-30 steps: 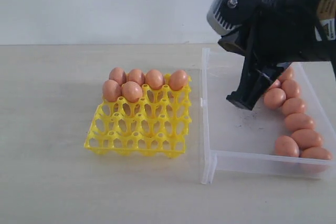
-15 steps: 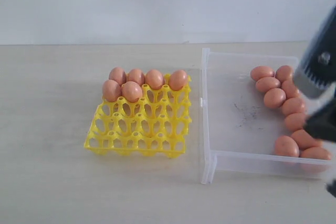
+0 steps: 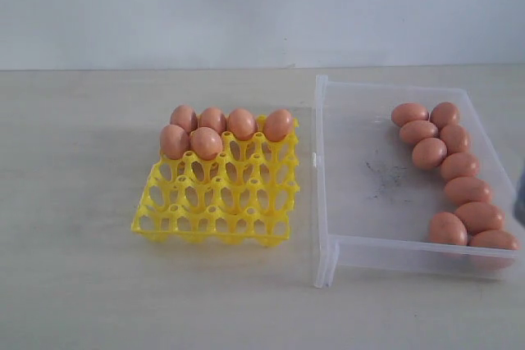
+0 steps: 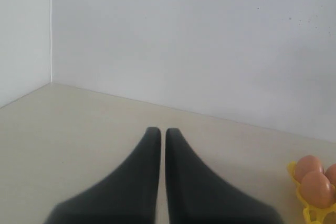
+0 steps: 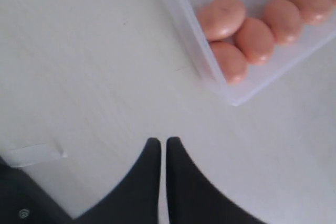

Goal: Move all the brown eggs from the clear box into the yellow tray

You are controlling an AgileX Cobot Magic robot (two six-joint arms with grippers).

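Exterior view, brown eggs (image 3: 459, 165) along clear box (image 3: 361, 202) edge

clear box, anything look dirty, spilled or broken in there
Only dark smudges on the clear box floor, near its middle, like dirt or scuffs. The brown eggs lie loose along its right side, none visibly cracked, and nothing lies spilled outside it.

Six brown eggs (image 3: 206, 143) in yellow tray (image 3: 215, 212); ten in clear box (image 3: 361, 202)
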